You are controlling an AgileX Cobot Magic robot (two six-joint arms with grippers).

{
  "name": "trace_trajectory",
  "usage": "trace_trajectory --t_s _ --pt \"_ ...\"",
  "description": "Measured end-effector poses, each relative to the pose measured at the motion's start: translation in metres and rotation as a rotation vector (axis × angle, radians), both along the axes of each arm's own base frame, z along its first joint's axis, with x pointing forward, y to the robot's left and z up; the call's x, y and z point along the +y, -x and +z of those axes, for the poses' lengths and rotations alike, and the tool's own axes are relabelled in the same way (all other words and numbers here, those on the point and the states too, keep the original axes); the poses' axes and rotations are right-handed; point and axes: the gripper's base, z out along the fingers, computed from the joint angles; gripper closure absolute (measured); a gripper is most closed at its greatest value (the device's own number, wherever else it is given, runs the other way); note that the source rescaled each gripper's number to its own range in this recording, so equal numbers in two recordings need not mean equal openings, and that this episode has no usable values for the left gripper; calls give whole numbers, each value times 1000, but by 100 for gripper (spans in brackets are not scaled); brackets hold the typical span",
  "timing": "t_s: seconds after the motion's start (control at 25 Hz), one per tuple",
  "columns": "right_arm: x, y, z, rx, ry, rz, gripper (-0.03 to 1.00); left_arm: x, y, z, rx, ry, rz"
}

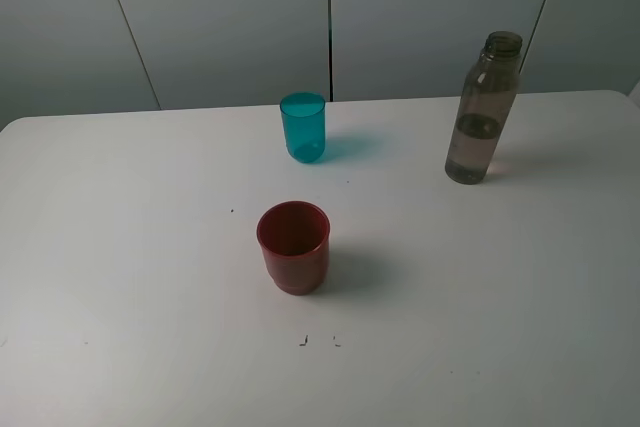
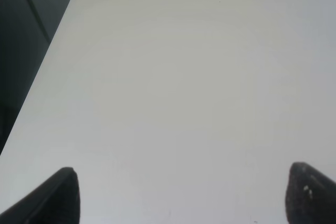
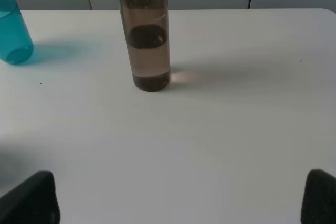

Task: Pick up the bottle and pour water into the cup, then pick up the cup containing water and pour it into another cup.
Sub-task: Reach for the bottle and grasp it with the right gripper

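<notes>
The left pincer gapes wide and empty by the far left corner of the white surface. A squat dark-red plastic cup stands mid-surface, with a slim teal-blue plastic tumbler behind it near the far edge. A tall smoky-grey plastic bottle stands toward the far right corner, and the right pincer faces it, wide open and empty.

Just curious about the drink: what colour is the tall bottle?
The bottle is see-through smoky grey-brown, clearest in the right wrist view.

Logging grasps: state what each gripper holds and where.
Nothing held. The left gripper and right gripper are both open and empty; the bottle stands untouched.
</notes>
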Motion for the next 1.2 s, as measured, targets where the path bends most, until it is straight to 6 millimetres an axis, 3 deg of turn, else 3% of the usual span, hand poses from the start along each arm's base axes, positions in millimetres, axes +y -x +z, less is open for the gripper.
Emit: trace_trajectory --t_s 1.2 --pt "0 0 0 0 0 0 -3 0 0 0 0 -3 -2"
